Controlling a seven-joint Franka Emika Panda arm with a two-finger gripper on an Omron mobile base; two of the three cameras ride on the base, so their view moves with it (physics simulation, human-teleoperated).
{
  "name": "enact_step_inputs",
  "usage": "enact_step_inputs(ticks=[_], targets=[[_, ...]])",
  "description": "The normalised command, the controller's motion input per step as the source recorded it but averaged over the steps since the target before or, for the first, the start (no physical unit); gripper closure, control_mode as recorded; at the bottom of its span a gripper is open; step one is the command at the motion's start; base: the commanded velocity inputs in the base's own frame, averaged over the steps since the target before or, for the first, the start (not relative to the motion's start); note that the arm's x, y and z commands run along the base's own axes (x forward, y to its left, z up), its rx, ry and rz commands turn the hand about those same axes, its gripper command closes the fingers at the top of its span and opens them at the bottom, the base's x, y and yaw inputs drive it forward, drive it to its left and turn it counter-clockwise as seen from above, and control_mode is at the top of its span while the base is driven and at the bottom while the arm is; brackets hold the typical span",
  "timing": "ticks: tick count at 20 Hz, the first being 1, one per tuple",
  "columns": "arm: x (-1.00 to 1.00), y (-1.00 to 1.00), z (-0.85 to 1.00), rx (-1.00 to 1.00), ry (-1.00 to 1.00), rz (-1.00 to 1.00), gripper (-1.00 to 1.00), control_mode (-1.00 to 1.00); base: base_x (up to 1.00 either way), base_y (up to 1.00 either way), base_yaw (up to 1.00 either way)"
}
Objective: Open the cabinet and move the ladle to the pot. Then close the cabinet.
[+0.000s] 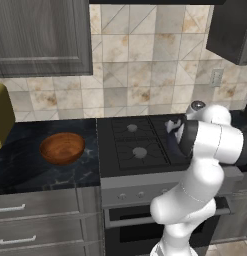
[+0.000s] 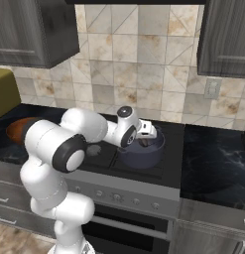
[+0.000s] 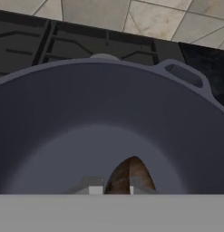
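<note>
Inside pot (image 3: 109, 118), brown ladle (image 3: 127, 176) tip, hand view, jaws shut

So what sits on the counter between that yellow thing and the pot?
In the left base view, a wooden bowl and two bare stove burners; the pot shows in the right base view.

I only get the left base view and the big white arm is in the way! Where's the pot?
Observer: The pot sits on the stove's right side, hidden behind the arm.
Operator: Where are the fingers?
Observer: The fingers point down into the pot's mouth.
Operator: Are they holding something?
Observer: Yes. The hand view shows a brown wooden piece, probably the ladle, pinched between them above the pot's floor.
</note>
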Motion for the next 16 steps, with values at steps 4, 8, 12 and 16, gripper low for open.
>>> enact_step_inputs(ticks=[4,8,12,16], targets=[[0.13,-0.06,-0.11,0.0,0.0,0.0,1.0,-1.0,0.0,0.0,0.0],[0.06,0.0,-0.05,0.0,0.0,0.0,-1.0,-1.0,0.0,0.0,0.0],[0.0,-0.09,-0.04,0.01,0.0,0.0,-1.0,-1.0,0.0,0.0,0.0],[0.0,-0.1,-0.01,0.02,0.0,0.0,-1.0,-1.0,0.0,0.0,0.0]])
